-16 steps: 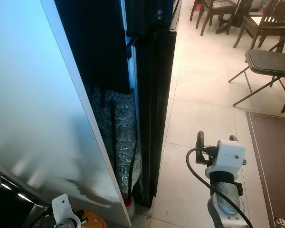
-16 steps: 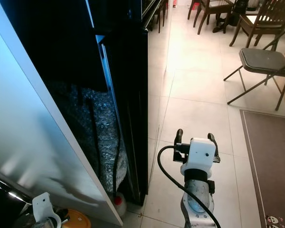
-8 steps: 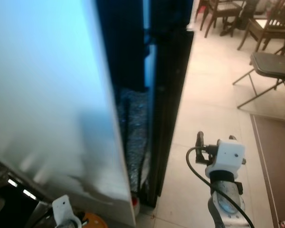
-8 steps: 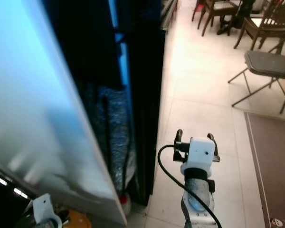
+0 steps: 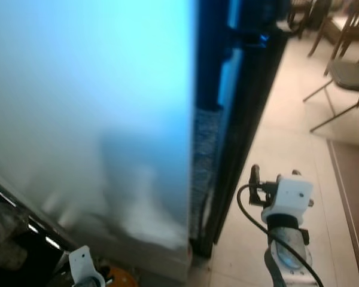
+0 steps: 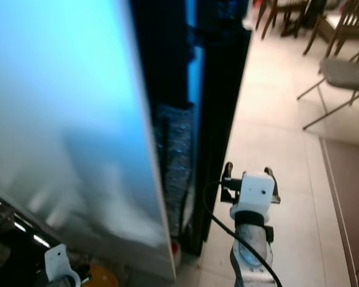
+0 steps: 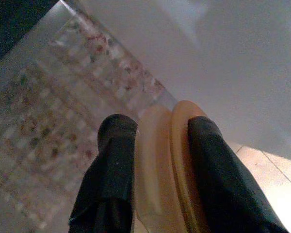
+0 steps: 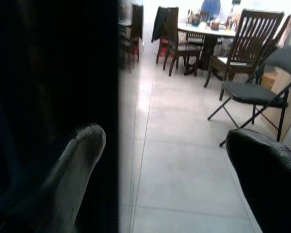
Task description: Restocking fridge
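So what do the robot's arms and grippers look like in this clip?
The right arm is silver with a white boxy wrist housing, a looping black cable and a two-fingered black right gripper. The left gripper has rounded black fingers; its white bracket shows.

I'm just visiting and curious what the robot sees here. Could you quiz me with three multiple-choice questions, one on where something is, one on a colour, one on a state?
1. Where is the folding chair?
A. on the robot's right
B. on its left
C. inside the fridge

2. What colour is the round thing in the left gripper?
A. green
B. orange
C. blue

3. The right gripper is
A. shut on a bottle
B. open
C. shut on the door

Answers: 1 A, it stands on the tiles at right. 2 B, orange between the fingers. 3 B, fingers apart, floor between.
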Controlling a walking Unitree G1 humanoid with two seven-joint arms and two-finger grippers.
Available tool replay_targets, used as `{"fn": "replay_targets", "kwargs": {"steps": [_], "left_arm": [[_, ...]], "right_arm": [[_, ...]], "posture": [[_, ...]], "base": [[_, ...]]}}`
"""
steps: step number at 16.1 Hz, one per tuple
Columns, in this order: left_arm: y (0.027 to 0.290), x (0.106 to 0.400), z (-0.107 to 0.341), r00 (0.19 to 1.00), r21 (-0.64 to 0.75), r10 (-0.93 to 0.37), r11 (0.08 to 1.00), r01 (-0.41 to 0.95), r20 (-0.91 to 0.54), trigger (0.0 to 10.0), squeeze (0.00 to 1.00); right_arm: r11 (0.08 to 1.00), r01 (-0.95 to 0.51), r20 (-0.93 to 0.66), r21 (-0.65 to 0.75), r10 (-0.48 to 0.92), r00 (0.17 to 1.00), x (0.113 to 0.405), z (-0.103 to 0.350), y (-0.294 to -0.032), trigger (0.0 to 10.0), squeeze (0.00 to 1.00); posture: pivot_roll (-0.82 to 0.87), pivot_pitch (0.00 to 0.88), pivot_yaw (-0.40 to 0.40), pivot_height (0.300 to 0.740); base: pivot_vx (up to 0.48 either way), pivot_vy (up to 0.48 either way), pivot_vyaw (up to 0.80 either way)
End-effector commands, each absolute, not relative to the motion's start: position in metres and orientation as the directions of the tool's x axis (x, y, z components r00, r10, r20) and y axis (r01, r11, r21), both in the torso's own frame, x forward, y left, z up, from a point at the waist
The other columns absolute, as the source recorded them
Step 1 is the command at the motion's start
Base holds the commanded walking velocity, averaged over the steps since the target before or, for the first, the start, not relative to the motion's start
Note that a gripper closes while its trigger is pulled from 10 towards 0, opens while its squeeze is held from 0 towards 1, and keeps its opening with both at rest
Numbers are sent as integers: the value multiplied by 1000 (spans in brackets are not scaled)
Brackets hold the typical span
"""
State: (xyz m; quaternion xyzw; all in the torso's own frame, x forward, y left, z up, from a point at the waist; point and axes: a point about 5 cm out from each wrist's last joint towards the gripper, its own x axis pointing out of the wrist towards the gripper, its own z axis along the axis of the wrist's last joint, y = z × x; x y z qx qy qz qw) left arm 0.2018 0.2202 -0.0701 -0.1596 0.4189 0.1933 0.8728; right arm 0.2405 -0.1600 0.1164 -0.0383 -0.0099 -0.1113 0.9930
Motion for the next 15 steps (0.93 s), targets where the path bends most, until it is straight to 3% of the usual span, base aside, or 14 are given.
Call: {"fn": "replay_targets", "kwargs": {"steps": [1,9,11,15], "left_arm": [[225,194,-74,549,-94,214,873,-479,-808,10000,0],[223,192,-75,549,-91,205,881,-464,-810,10000,0],[223,192,-75,548,-91,203,882,-462,-811,10000,0],[222,191,-76,547,-88,200,887,-454,-813,10000,0]], "right_arm": [[975,212,32,-64,-210,977,241,118,-156,10000,0],[973,214,18,-84,-214,977,244,116,-162,10000,0],[991,98,18,-87,-96,995,254,118,-157,10000,0],[996,3,-3,-93,-3,1000,263,115,-154,10000,0]], "posture": [[-167,0,55,740],[-173,0,57,740],[-174,0,56,740],[-168,0,52,740]], "base": [[0,0,0],[0,0,0],[0,0,0],[0,0,0]]}}
